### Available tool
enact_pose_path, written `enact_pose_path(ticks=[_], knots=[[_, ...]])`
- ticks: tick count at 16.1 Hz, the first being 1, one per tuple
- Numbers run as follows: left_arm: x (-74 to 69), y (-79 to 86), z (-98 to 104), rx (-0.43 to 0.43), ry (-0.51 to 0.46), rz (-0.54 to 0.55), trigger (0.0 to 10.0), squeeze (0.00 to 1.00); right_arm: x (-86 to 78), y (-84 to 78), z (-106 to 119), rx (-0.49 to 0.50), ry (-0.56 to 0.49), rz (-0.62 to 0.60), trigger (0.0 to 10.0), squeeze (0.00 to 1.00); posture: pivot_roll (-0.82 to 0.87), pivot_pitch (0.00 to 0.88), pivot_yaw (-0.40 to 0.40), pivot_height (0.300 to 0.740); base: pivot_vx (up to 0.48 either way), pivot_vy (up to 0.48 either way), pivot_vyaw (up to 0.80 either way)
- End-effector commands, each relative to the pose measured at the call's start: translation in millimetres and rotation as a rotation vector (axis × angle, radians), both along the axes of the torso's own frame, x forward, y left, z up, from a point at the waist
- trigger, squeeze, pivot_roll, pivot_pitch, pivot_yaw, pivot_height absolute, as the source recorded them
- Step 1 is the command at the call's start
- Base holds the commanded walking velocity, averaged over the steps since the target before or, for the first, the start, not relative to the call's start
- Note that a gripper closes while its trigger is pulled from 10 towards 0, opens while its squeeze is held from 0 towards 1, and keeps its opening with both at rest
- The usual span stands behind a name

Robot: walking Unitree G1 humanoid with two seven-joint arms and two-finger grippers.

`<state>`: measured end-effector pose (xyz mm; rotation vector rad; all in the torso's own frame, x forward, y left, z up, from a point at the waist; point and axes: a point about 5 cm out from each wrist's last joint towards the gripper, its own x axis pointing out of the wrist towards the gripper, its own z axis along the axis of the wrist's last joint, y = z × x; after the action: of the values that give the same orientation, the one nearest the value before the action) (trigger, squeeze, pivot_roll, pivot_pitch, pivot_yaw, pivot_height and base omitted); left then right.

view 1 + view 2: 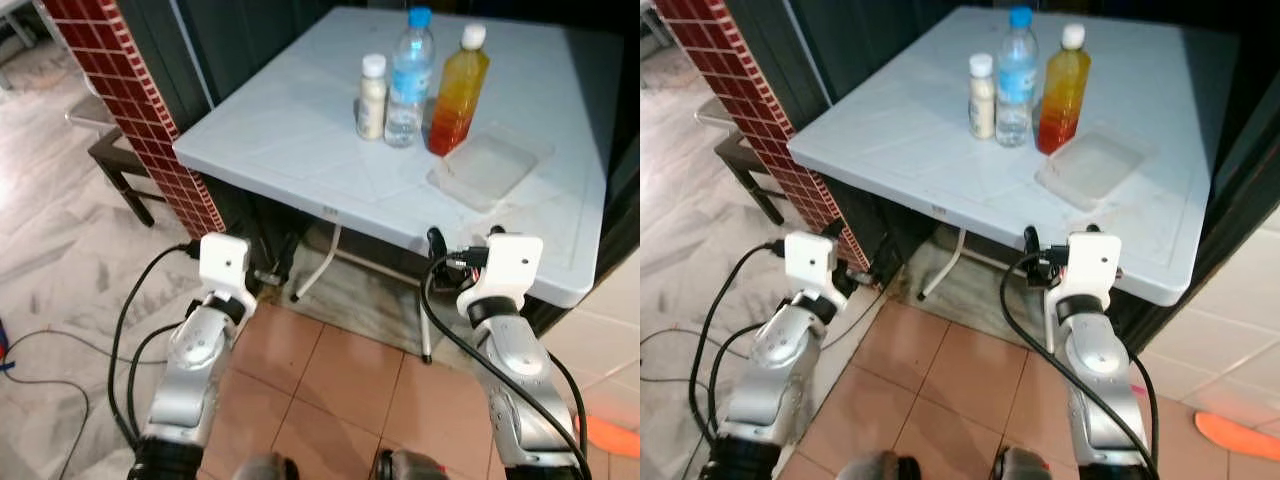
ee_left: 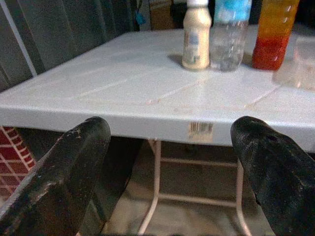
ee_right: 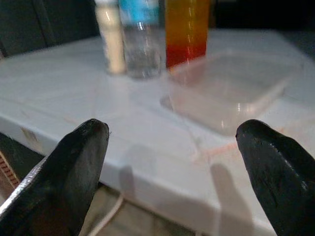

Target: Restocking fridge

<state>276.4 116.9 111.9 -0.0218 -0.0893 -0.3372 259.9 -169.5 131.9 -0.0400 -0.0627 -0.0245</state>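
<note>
We stood on a tiled floor before a white plastic table (image 1: 300,150) beside a red brick pillar (image 1: 140,90). On the table a small cream bottle (image 1: 372,96), a clear water bottle (image 1: 410,80) and an orange juice bottle (image 1: 458,92) stood close together, with a clear flat lidded container (image 1: 487,168) just beside the juice. Our left gripper (image 2: 172,162) hung a little above the table edge, fingers spread wide and holding nothing; our right gripper (image 3: 172,167) sat a little above the near edge, equally wide and unladen. We judged the step to be the first pick. To do it well, we needed to reach an arm over the edge, approach a bottle from the side, and close low on its body without knocking its neighbours.
</note>
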Motion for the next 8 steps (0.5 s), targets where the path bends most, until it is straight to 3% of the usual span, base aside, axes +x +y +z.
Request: enact_pose_path(ticks=[1, 6, 8], knots=[[0.0, 4.0, 0, -0.002, 0.004, 0.004, 10.0, 0.0, 0.8, 7.1, 4, -0.006, -0.008, 0.024, 10.0, 0.0, -0.04, 0.007, 0.085, 0.74, 0.0, 0.0, 0.0], [-16.4, 7.3, -18, -0.033, 0.08, 0.047, 10.0, 0.0, -4.3, 13.2, -4, -0.034, 0.03, 0.044, 10.0, 0.0, -0.03, 0.027, 0.088, 0.74, 0.0, 0.428, -0.8], [-18.8, 9.8, -22, -0.03, 0.095, 0.058, 10.0, 0.0, -7.2, 17.7, -11, -0.016, 0.058, 0.051, 10.0, 0.0, -0.03, 0.033, 0.086, 0.74, 0.0, 0.156, -0.8]])
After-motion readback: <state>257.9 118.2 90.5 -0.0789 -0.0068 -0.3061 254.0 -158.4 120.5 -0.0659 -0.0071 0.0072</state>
